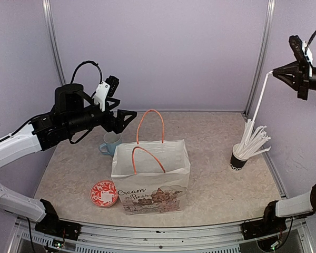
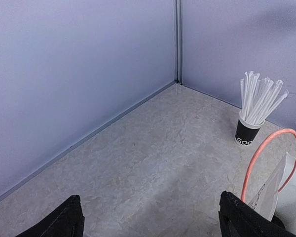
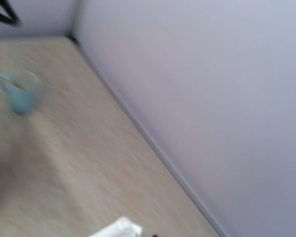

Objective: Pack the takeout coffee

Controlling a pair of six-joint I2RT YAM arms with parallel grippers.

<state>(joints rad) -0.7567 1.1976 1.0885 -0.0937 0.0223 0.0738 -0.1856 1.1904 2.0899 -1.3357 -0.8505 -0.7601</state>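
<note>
Bench [image 1: 210, 184] of pale, mottled stone-look surface carries everything, closed in by plain lilac walls.

At the left, the left gripper [image 1: 127, 120] hangs in the air above the bench's left side, aimed rightward toward the bag's handles. Its black fingers [image 2: 64, 222] are spread wide with nothing between them.

Near the front edge, left of centre, lies a small round saucer [image 1: 104, 193], red with a white pattern, just beside the bag's front left corner. Behind it a light blue ceramic mug [image 1: 111, 143] stands upright, partly hidden by the bag's rear left corner.

In the middle stands the bag [image 1: 152, 184]: white paper, boxy, upright, mouth open, printed on the front, with two thin orange loop handles rising from it. It blocks the view of most of what is inside.

Only a bit of the coffee's black lid shows, inside the bag in the left wrist view.

Toward the right edge a black paper cup [image 1: 238, 158] stands upright, stuffed with white straws that fan up and to the right.

High above it, the right gripper [image 1: 276, 73] has its fingers pressed together on the top end of one straw [image 1: 259, 100]. That straw is thin and white and hangs steeply, its lower end slanting down and left toward the bundle. The right wrist view is blurred and adds little beyond the mug and the wall.
</note>
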